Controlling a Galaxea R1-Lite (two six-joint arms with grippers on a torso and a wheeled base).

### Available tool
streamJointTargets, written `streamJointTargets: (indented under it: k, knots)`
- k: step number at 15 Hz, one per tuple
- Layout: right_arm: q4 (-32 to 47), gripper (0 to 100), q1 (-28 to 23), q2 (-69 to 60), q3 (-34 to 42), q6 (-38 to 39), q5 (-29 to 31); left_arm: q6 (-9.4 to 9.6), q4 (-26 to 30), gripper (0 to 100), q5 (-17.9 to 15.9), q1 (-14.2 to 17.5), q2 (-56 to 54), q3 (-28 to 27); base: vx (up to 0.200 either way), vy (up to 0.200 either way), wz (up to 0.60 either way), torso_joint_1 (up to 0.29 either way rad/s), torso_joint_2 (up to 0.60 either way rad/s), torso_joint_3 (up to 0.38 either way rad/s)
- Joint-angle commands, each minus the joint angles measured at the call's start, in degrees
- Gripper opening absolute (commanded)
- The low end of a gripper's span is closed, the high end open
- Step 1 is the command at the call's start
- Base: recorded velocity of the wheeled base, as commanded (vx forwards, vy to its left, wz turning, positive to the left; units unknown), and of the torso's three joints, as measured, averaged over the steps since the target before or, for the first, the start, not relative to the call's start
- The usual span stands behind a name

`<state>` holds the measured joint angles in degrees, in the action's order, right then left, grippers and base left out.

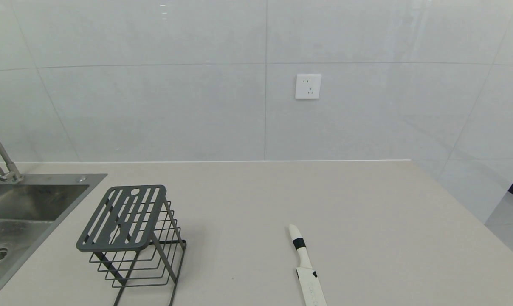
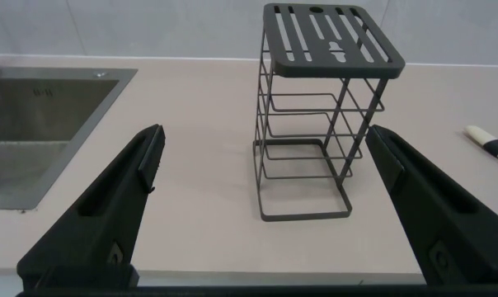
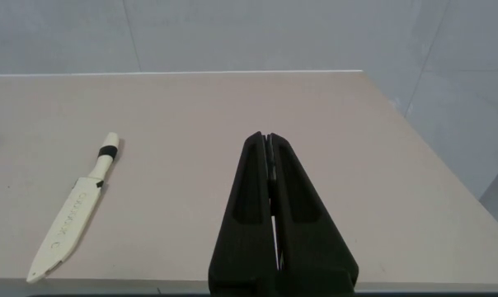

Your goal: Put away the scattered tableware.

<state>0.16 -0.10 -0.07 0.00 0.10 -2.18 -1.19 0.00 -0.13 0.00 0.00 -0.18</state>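
Note:
A cream knife (image 1: pixel 306 266) with a black band on its handle lies flat on the beige counter (image 1: pixel 367 212), handle toward the wall. It also shows as the knife (image 3: pixel 74 209) in the right wrist view and as a knife handle tip (image 2: pixel 490 145) in the left wrist view. A dark wire knife rack (image 1: pixel 131 238) with a slotted top stands near the sink. My left gripper (image 2: pixel 261 140) is open, its fingers framing the rack (image 2: pixel 319 115) from some distance. My right gripper (image 3: pixel 269 140) is shut on nothing, above bare counter beside the knife.
A steel sink (image 1: pixel 14 221) with a faucet (image 1: pixel 1 157) is set into the counter at the left. A tiled wall with a white socket (image 1: pixel 308 86) backs the counter. The counter's right edge (image 1: pixel 473 212) drops off to the floor.

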Motion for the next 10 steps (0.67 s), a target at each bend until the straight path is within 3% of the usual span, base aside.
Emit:
streamJointTargets:
  k: [1,6,10]
  knots:
    - [-0.1,0,0.0,0.1,0.0,0.0,0.0,-0.04,0.0,100,0.0,0.0,0.0,0.0,0.0,0.0,0.0,0.0,0.0,0.0]
    - [-0.1,0,0.0,0.1,0.0,0.1,0.0,-0.04,0.0,100,0.0,0.0,0.0,0.0,0.0,0.0,0.0,0.0,0.0,0.0]
    - [-0.1,0,0.0,0.1,0.0,0.1,0.0,0.05,0.0,100,0.0,0.0,0.0,0.0,0.0,0.0,0.0,0.126,-0.06,0.041]
